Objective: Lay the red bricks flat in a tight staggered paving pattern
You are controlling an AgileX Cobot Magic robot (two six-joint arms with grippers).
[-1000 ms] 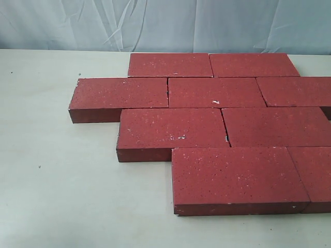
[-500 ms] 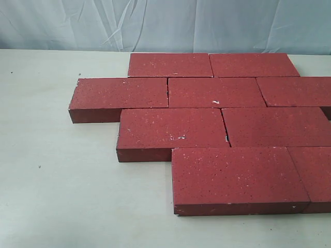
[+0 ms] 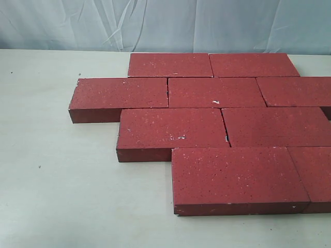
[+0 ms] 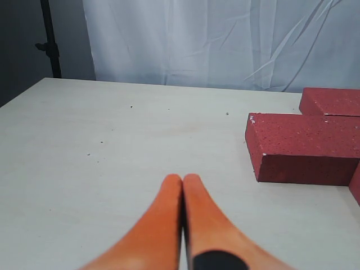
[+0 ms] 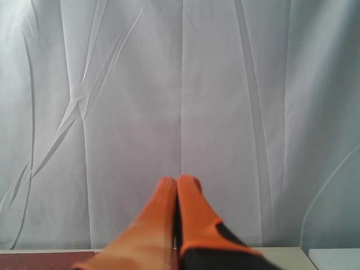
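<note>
Several dark red bricks (image 3: pixel 216 92) lie flat on the pale table (image 3: pixel 57 186) in four staggered rows, edges tight together; the right-hand ones run off the exterior view. No arm shows in that view. In the left wrist view my left gripper (image 4: pixel 182 179) is shut with nothing in it, hovering over bare table, well short of the leftmost brick (image 4: pixel 306 147). In the right wrist view my right gripper (image 5: pixel 178 181) is shut and empty, raised and facing the curtain; a sliver of red brick (image 5: pixel 45 260) shows below it.
A white curtain (image 3: pixel 165 23) hangs behind the table. A dark stand (image 4: pixel 49 39) rises beyond the table's far corner in the left wrist view. Bare tabletop stretches left and in front of the bricks.
</note>
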